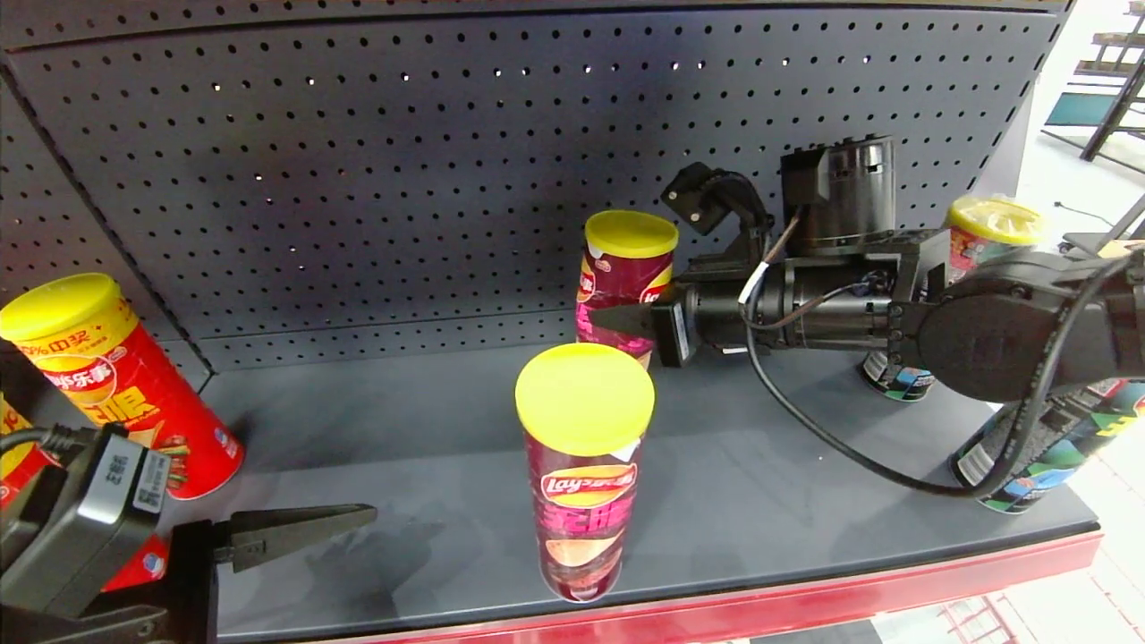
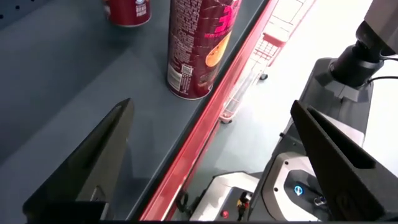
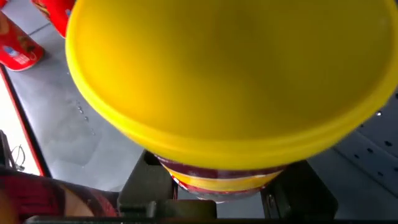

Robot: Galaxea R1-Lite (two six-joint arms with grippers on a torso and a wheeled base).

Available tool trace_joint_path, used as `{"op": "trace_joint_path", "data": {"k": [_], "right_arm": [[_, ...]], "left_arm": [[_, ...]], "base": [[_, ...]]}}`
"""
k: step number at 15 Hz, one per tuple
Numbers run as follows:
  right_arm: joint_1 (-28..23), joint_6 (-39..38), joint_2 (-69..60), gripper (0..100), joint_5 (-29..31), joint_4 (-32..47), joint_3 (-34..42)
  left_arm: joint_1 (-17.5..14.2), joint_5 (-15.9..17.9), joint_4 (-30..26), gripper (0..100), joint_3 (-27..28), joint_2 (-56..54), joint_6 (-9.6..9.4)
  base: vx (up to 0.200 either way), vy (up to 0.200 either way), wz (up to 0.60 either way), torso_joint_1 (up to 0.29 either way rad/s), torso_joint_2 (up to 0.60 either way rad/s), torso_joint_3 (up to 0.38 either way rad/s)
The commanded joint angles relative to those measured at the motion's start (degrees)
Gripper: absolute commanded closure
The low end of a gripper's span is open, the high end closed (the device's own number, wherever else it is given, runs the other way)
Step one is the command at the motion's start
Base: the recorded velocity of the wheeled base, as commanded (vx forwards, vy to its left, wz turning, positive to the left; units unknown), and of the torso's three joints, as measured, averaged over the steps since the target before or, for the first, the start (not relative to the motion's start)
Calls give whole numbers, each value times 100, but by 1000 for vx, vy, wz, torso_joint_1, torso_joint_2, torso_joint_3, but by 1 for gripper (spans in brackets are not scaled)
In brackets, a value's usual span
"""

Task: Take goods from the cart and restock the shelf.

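A maroon chips can with a yellow lid (image 1: 626, 268) stands upright near the pegboard at the back middle of the shelf (image 1: 760, 483). My right gripper (image 1: 622, 315) is shut on its side, and the can's base is hidden behind another can. In the right wrist view its yellow lid (image 3: 230, 81) is very close, with the fingers (image 3: 146, 186) beside the body. A second maroon can (image 1: 583, 465) (image 2: 199, 50) stands at the shelf's front edge. My left gripper (image 1: 295, 546) (image 2: 224, 155) hangs open and holds nothing at the front left, apart from that can.
Red chips cans (image 1: 107, 376) (image 3: 18, 46) stand at the shelf's left end. Dark cans (image 1: 1038, 456) and a yellow-lidded one (image 1: 988, 228) stand on the right, behind and under my right arm. A red lip (image 1: 805, 599) edges the shelf front. A cart (image 2: 267, 43) is below.
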State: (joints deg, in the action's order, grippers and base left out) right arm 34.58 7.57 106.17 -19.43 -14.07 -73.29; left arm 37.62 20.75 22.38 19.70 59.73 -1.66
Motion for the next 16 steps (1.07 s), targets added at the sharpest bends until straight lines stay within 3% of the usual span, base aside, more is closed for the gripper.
{"op": "trace_joint_path", "data": {"k": [1, 4, 5, 8, 10, 14, 15, 16], "right_arm": [[4, -1, 71, 100, 18, -8, -1], [-4, -10, 141, 100, 18, -17, -10], [4, -19, 141, 0, 18, -17, -10], [13, -45, -70, 0, 45, -8, 140], [4, -54, -404, 0, 71, -8, 500], [-13, -335, -1608, 0, 405, -87, 2099], [-13, -335, -1626, 0, 405, -87, 2126], [-75, -370, -2162, 0, 537, -395, 2759]], "left_arm": [[0, 8, 3, 0, -1, -23, -1], [0, 8, -6, 0, -10, -50, -1], [0, 8, -6, 0, -10, -50, -1], [0, 8, -102, 0, -10, -41, 8], [0, -1, -146, 0, 16, -6, 113], [-9, -361, -305, 0, 78, 372, 113], [-9, -370, -305, 0, 78, 381, 113], [-9, -475, -305, 0, 131, 671, 104]], "base": [[0, 0, 0, 0, 0, 0], [0, 0, 0, 0, 0, 0], [0, 0, 0, 0, 0, 0], [0, 0, 0, 0, 0, 0], [0, 0, 0, 0, 0, 0], [0, 0, 0, 0, 0, 0], [0, 0, 0, 0, 0, 0], [0, 0, 0, 0, 0, 0]]}}
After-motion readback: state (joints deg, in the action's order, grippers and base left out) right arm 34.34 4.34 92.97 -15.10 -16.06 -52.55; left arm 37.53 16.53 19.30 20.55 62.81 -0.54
